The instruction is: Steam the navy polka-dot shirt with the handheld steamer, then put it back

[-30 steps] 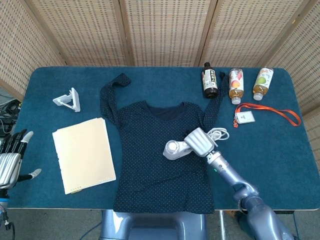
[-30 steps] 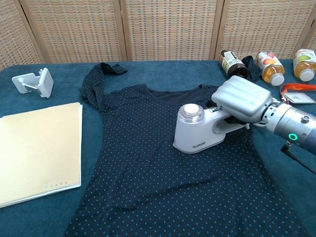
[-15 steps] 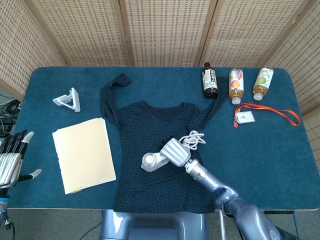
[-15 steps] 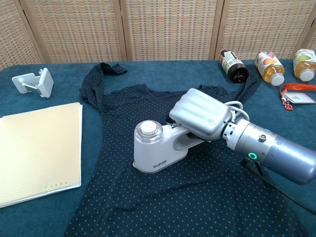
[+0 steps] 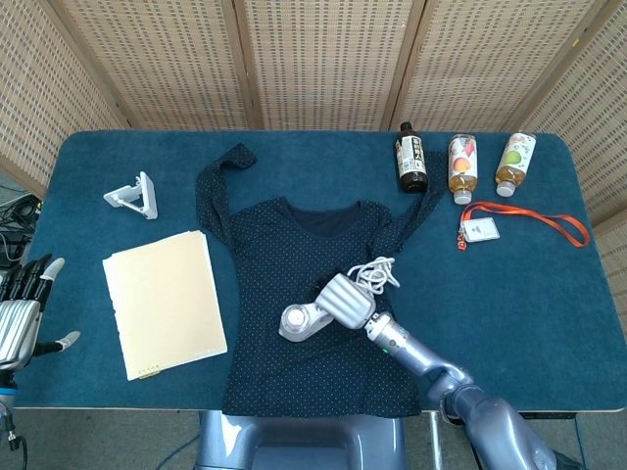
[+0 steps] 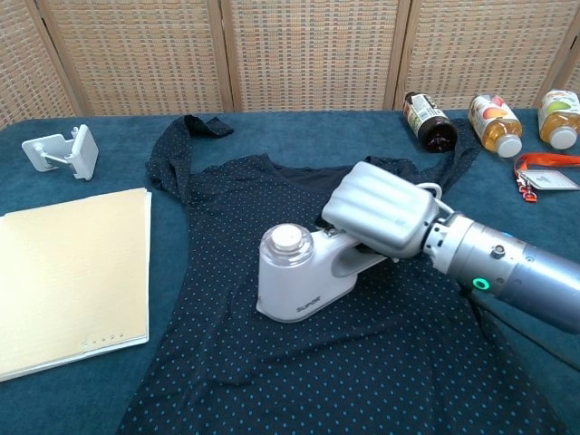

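Note:
The navy polka-dot shirt [image 5: 294, 255] [image 6: 227, 236] lies flat in the middle of the blue table, sleeves spread up toward the back. My right hand [image 5: 345, 302] [image 6: 381, 208] grips the handle of the white handheld steamer [image 5: 299, 320] [image 6: 294, 276], whose head rests on the shirt's lower middle. Its white cord [image 5: 377, 272] coils on the shirt behind the hand. My left hand [image 5: 22, 313] hangs off the table's left edge, fingers apart, holding nothing; the chest view does not show it.
A cream folder [image 5: 162, 302] [image 6: 68, 276] lies left of the shirt, with a white stand [image 5: 134, 196] [image 6: 63, 151] behind it. Three bottles [image 5: 460, 164] [image 6: 489, 122] lie at the back right beside an orange lanyard with a badge [image 5: 519, 223].
My right hand carried the steamer from the shirt's right side leftward and nearer over the shirt, then edged slightly back right. The cord trailed along. The left hand stayed put.

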Robot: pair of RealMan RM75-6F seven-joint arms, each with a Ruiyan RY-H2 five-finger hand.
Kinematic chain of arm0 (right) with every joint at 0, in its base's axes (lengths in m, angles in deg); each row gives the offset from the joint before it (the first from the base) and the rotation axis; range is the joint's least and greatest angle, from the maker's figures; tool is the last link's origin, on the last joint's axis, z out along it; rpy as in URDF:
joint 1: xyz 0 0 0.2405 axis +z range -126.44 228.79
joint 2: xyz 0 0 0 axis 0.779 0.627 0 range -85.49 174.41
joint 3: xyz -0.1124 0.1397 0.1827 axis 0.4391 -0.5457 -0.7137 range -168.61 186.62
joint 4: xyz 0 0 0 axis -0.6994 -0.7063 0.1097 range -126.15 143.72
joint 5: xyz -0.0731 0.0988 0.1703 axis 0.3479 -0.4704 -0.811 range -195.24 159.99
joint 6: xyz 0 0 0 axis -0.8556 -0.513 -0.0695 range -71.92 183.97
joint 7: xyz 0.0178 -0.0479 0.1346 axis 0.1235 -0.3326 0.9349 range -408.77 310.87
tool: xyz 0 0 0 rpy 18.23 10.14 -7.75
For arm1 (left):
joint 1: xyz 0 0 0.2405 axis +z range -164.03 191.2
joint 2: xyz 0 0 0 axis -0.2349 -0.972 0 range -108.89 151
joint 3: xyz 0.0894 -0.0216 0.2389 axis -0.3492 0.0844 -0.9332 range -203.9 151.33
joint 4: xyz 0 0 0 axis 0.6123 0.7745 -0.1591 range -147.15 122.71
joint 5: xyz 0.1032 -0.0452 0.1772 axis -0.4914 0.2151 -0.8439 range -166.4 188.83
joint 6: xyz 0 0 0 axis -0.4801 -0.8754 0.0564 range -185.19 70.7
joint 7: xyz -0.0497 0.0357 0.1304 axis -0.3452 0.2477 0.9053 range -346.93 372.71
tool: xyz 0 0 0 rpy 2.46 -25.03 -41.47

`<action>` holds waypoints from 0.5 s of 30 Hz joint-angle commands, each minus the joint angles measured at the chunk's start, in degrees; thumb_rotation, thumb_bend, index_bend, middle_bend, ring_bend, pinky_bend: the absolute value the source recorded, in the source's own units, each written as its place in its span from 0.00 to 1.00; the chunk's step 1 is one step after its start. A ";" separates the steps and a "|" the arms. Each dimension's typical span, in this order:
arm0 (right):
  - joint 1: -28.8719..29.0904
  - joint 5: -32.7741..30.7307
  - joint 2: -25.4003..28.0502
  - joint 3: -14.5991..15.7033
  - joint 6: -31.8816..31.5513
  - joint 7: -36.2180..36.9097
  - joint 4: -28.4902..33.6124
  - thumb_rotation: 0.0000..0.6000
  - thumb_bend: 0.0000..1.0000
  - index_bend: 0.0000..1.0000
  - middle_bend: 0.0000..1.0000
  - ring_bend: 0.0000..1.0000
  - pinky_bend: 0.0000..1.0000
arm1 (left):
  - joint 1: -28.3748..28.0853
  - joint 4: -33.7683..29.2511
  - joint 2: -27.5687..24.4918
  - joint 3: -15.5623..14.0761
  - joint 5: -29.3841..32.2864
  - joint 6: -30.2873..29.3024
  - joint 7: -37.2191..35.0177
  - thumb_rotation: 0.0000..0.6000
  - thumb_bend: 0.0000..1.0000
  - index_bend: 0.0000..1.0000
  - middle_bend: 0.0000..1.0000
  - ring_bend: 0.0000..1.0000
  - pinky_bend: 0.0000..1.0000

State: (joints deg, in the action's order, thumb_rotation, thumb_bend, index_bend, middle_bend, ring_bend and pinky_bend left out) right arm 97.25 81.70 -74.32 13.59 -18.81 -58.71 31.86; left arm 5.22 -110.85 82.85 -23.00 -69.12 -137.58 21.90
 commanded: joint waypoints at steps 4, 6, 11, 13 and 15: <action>-2.50 -0.01 4.78 0.81 -1.45 2.00 -1.72 1.00 1.00 0.93 0.73 0.82 1.00 | -0.07 -0.06 0.20 -0.11 -0.22 -0.01 0.46 1.00 0.00 0.00 0.00 0.00 0.00; -3.03 -0.22 5.64 0.81 -1.53 2.39 -2.03 1.00 1.00 0.93 0.73 0.82 1.00 | -0.11 -0.14 0.27 -0.13 -0.28 0.01 0.68 1.00 0.00 0.00 0.00 0.00 0.00; -4.91 -1.25 7.84 0.51 -1.27 4.21 -3.30 1.00 1.00 0.93 0.73 0.82 1.00 | -0.27 -0.44 0.55 -0.36 -0.42 0.33 1.51 1.00 0.00 0.00 0.00 0.00 0.00; -5.49 -2.00 8.12 0.10 -0.42 4.98 -4.24 1.00 1.00 0.93 0.73 0.82 1.00 | -0.33 -0.75 0.59 -0.49 -0.62 0.42 1.80 1.00 0.00 0.00 0.00 0.00 0.00; -5.91 -2.54 8.17 -0.20 0.39 5.71 -5.09 1.00 1.00 0.93 0.73 0.82 1.00 | -0.36 -0.93 0.70 -0.54 -0.80 0.32 2.21 1.00 0.00 0.00 0.00 0.00 0.00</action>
State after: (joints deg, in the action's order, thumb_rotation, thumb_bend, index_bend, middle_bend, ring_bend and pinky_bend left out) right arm 91.69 79.55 -66.28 13.64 -18.89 -53.47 27.25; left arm 4.88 -111.68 83.49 -23.51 -69.84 -137.22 23.98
